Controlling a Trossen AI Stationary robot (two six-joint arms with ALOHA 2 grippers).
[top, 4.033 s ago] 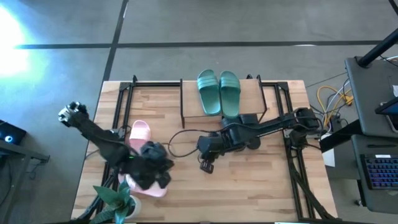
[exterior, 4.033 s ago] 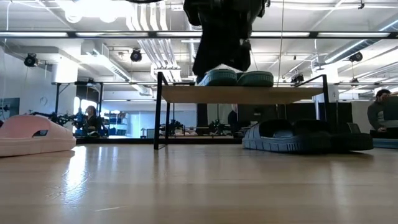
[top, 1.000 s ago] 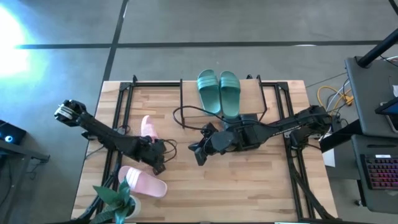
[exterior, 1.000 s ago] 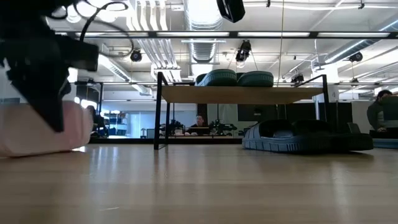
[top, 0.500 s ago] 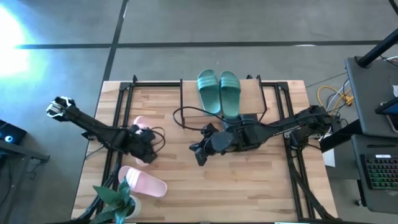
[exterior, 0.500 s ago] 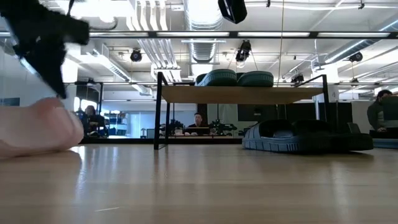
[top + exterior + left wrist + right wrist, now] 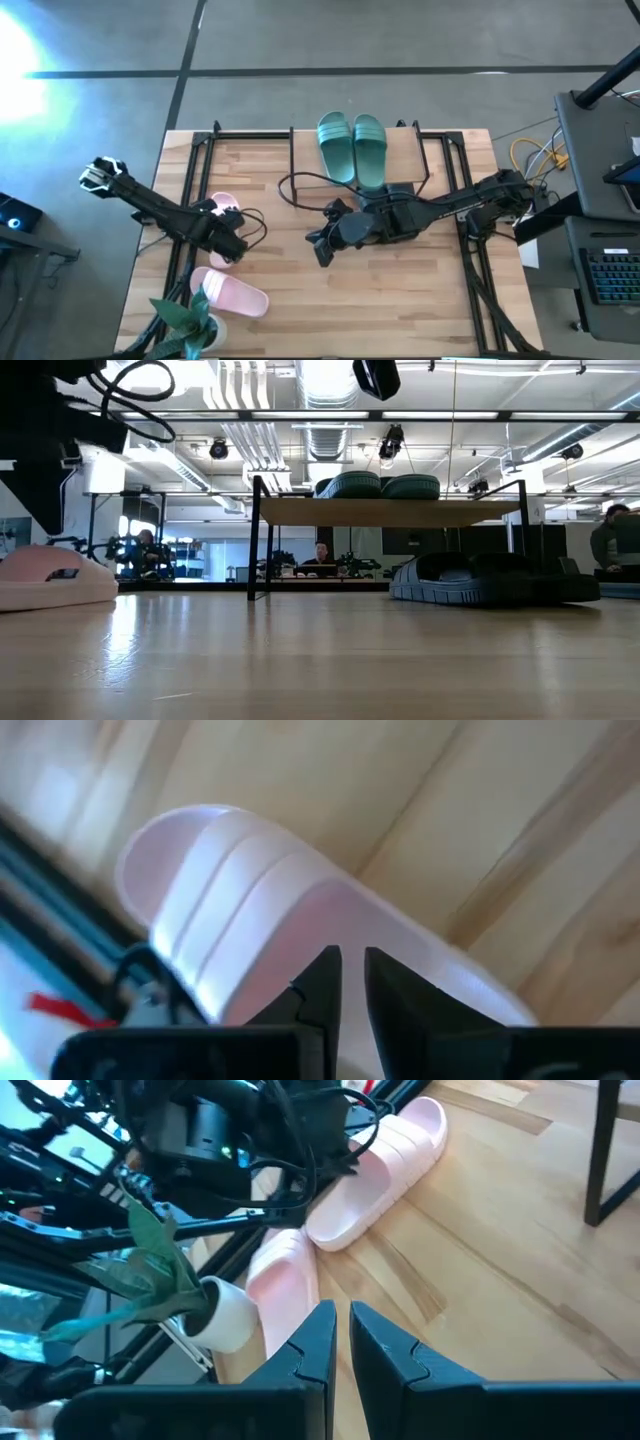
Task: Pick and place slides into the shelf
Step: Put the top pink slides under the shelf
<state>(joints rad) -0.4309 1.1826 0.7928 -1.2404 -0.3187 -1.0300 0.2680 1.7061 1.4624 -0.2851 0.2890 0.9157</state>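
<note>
Desk (image 7: 400, 290): wooden, carrying all items.
Shelf (image 7: 310, 160): far centre of the desk; teal-green pair (image 7: 352, 147) on its top, black pair (image 7: 490, 580) under it at the right.
Pink slide (image 7: 222, 206): left side, beneath the left gripper (image 7: 232, 243), jaws nearly pressed together, empty.
Second pink slide (image 7: 232, 292): near the front edge.
Right gripper (image 7: 318, 248): mid-desk, jaws almost closed, empty.

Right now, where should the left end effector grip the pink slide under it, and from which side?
Probably across the wide strap of the pink slide, coming from above. The slide lies flat, sole down, and the raised strap gives the left end effector two edges to pinch.
</note>
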